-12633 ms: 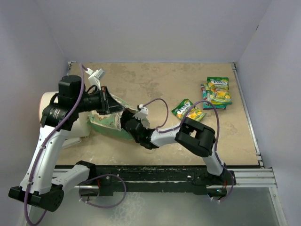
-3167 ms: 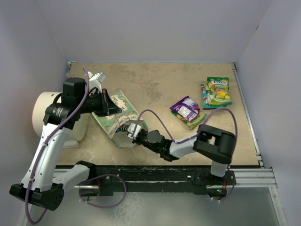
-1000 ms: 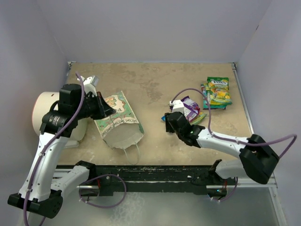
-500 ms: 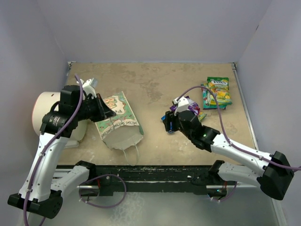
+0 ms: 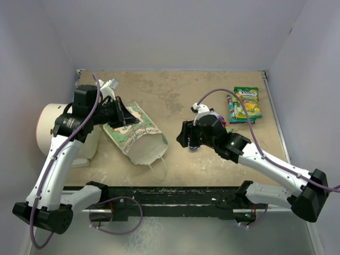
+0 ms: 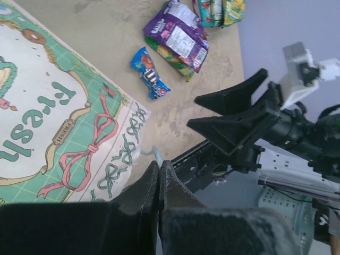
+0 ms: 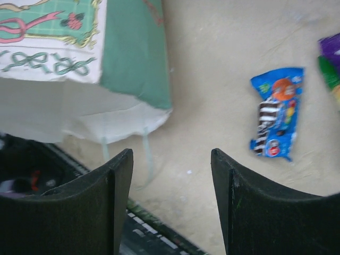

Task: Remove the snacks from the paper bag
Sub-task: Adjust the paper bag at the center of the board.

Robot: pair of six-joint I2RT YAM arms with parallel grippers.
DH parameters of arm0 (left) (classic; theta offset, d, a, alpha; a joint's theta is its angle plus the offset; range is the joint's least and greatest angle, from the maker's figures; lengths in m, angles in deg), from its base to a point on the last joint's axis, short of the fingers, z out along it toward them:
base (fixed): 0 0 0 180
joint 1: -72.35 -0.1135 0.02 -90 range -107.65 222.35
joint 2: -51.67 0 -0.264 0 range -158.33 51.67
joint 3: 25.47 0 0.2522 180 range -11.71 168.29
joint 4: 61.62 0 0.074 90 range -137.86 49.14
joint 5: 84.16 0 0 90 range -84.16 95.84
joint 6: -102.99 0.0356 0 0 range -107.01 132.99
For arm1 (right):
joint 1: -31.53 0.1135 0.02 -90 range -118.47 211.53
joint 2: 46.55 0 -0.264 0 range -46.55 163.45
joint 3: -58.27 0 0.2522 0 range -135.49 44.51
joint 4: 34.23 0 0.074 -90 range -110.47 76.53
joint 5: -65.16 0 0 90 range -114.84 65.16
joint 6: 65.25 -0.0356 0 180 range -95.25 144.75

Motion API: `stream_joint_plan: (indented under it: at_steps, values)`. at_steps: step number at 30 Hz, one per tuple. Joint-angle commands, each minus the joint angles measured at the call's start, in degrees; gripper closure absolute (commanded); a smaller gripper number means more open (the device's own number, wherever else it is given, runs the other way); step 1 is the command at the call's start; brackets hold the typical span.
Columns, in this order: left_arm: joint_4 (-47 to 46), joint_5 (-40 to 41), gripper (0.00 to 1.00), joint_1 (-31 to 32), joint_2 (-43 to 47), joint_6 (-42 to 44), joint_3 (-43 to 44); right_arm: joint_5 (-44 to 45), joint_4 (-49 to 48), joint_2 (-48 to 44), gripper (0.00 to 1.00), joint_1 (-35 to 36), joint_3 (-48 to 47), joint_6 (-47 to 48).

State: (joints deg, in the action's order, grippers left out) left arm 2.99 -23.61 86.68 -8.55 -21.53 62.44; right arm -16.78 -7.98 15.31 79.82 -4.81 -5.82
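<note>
The paper bag point(image 5: 137, 137) lies tilted on the table with its cream printed front up and its mouth towards the near edge. It also shows in the left wrist view point(image 6: 48, 122) and in the right wrist view point(image 7: 79, 64). My left gripper point(image 5: 126, 119) point(image 6: 159, 166) is shut on one of the bag's string handles. My right gripper point(image 5: 185, 139) point(image 7: 171, 154) is open and empty, above bare table between the bag and the small blue bar wrapper point(image 7: 275, 112) point(image 6: 151, 79). The purple packet point(image 6: 178, 33) point(image 5: 217, 118) lies on a green-yellow one. More green packets point(image 5: 245, 103) lie at the far right.
A white cylinder point(image 5: 50, 130) stands at the left, behind the left arm. The bag's other white string handle trails towards the black rail point(image 5: 175, 194) at the table's near edge. Grey walls close in the left, back and right.
My right gripper has opened and let go of the blue bar, which now lies on the table. My left gripper has shifted the bag a little to the right.
</note>
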Motion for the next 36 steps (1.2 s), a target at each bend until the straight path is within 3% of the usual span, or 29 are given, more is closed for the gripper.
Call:
stream_joint_plan:
  at_steps: [1, 3, 6, 11, 16, 22, 28, 31, 36]
  values:
    - [-6.37, -7.4, 1.0, 0.11, 0.12, -3.95, 1.1, -8.79, 7.39, 5.27, 0.37, 0.18, -5.44, -13.11]
    - [-11.52, -9.76, 1.0, 0.13, 1.54, -8.07, -2.17, -10.04, 6.03, 7.82, 0.37, 2.42, -5.66, -19.06]
    - [-16.83, -11.23, 1.0, 0.13, 3.72, -12.04, -5.65, -4.51, -1.99, 9.41, 0.37, 11.73, -5.72, -25.89]
    - [-15.17, -13.31, 1.0, 0.17, 3.25, -10.21, -5.49, 3.13, -17.99, 10.56, 0.36, 18.53, -2.25, -32.63]
    - [-16.96, -15.36, 1.0, 0.12, 3.51, -10.76, -5.46, 9.28, -30.45, 12.49, 0.36, 19.8, 0.56, -31.23]
    - [-17.36, -16.19, 1.0, 0.17, 2.88, -8.14, -4.52, 13.45, -51.02, 11.38, 0.36, 20.17, 12.51, -27.6]
    - [-17.45, -15.67, 1.0, 0.17, 2.67, -6.7, -4.19, 13.35, -50.68, 15.22, 0.42, 20.17, 14.1, -28.53]
    - [-18.01, -15.45, 1.0, 0.13, 2.57, -6.17, -3.81, 15.42, -56.23, 19.16, 0.49, 20.18, 15.62, -33.89]
    - [-18.13, -16.29, 1.0, 0.17, 2.1, -4.94, -3.17, 19.38, -63.22, 29.97, 0.51, 20.3, 11.81, -38.05]
